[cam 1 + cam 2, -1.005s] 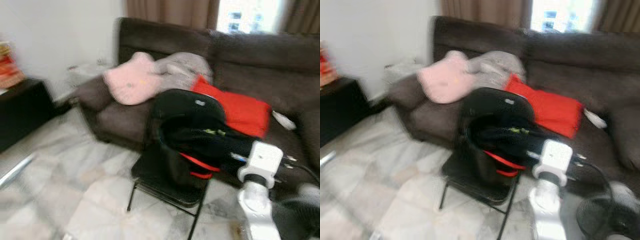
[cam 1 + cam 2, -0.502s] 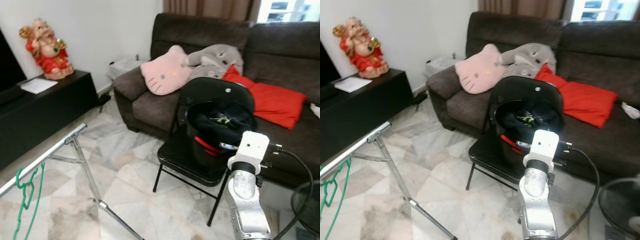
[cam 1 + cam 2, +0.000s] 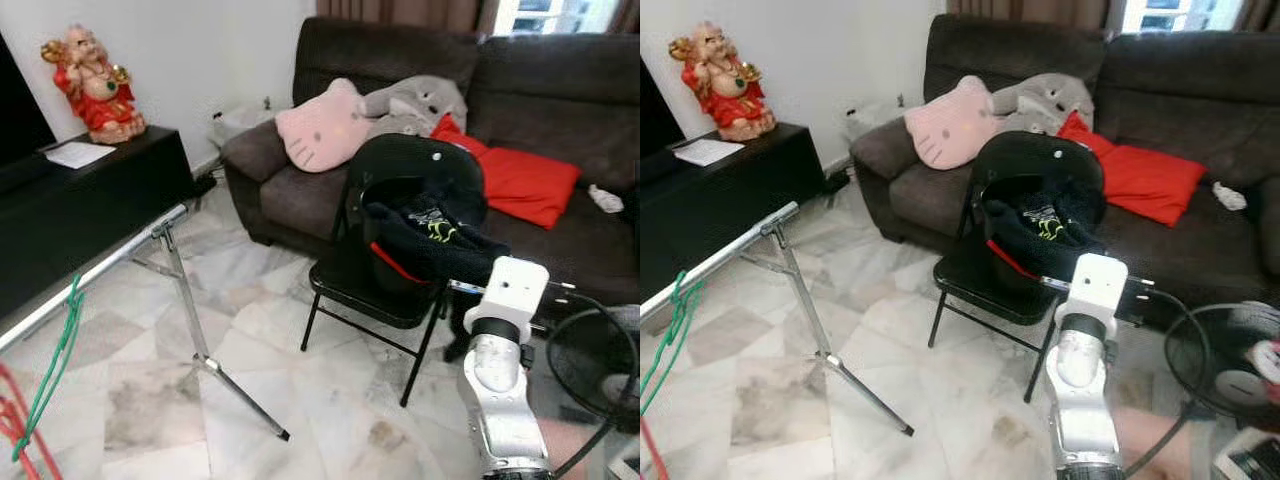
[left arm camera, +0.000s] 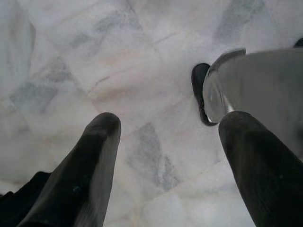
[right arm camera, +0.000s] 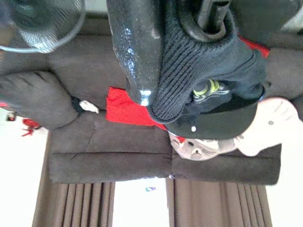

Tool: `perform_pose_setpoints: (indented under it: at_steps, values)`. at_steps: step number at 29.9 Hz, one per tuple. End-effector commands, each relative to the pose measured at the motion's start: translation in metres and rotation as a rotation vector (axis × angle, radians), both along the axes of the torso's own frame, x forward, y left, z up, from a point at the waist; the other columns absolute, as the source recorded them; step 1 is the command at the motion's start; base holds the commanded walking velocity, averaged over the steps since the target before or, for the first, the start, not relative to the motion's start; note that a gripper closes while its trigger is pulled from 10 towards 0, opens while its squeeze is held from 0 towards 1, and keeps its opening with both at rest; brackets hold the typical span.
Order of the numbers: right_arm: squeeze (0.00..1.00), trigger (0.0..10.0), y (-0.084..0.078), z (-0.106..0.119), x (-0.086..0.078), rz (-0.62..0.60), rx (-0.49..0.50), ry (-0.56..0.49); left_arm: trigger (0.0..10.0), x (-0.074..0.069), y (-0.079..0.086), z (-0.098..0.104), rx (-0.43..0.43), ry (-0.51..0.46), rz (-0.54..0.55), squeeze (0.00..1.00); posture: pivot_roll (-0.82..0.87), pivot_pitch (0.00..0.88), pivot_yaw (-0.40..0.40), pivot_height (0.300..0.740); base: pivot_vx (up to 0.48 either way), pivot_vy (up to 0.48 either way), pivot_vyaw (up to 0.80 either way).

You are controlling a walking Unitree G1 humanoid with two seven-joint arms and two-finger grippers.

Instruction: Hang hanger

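Swinging left since the earlier frame, the camera brought the rack rail [image 3: 110,262] to nine o'clock. Right gripper [image 5: 180,71] pinched a black garment [image 3: 435,240] at three o'clock (no hanger visible inside). Left gripper [image 4: 161,156] hung spread, moving.

Bright, sharp daylight views (window [image 3: 560,12] blown out), soft shadows.

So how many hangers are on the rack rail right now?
2 visible: a green hanger hanging from the silver rack rail toward its near end, and a red hanger beside it at the frame edge. More may hang out of frame.
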State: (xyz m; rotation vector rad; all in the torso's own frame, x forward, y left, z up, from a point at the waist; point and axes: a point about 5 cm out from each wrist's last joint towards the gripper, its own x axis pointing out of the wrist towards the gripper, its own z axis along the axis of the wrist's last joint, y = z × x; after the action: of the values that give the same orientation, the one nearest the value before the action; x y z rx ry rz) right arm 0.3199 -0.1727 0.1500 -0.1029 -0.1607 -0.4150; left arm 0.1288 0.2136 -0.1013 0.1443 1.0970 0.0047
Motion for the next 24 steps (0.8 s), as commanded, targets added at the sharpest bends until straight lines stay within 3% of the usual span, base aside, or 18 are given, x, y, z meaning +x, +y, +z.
perform_pose_setpoints:
  at_steps: [1, 6, 11, 15, 16, 20, 24]
  values:
    - [0.0, 10.0, 0.008, 0.014, 0.003, 0.004, -0.03, -0.073, 10.0, -0.009, 0.005, -0.002, 0.004, 0.026, 0.041, 0.0, 0.06, 0.0, 0.031, 0.74, 0.0, 0.0, 0.0]
    - [0.0, 10.0, 0.005, 0.019, 0.007, -0.009, -0.031, -0.094, 10.0, -0.009, 0.006, -0.002, 0.009, 0.026, 0.04, 0.0, 0.08, 0.0, 0.035, 0.74, 0.0, 0.0, 0.0]
    - [0.0, 10.0, -0.021, 0.032, 0.01, -0.092, -0.081, -0.142, 10.0, -0.009, 0.005, -0.002, -0.007, 0.02, 0.049, 0.0, 0.05, 0.0, 0.052, 0.74, 0.0, 0.0, 0.0]
    - [0.0, 10.0, -0.031, 0.048, 0.009, -0.125, -0.108, -0.206, 10.0, -0.011, 0.003, -0.003, -0.012, 0.027, 0.047, 0.0, 0.02, 0.0, 0.061, 0.74, 0.0, 0.0, 0.0]
    - [0.0, 10.0, -0.028, 0.067, 0.01, -0.094, -0.109, -0.277, 10.0, -0.01, 0.003, -0.003, -0.013, 0.033, 0.022, 0.0, 0.01, 0.0, 0.062, 0.74, 0.0, 0.0, 0.0]
    - [0.0, 10.0, -0.013, 0.094, 0.01, 0.024, -0.128, -0.38, 10.0, -0.01, 0.003, -0.003, -0.02, 0.022, 0.023, 0.0, 0.0, 0.0, 0.06, 0.74, 0.0, 0.0, 0.0]
    - [0.0, 10.0, 0.002, 0.087, 0.018, 0.168, -0.101, -0.322, 10.0, -0.01, 0.002, -0.002, -0.031, 0.013, 0.017, 0.0, -0.01, 0.0, 0.066, 0.74, 0.0, 0.0, 0.0]
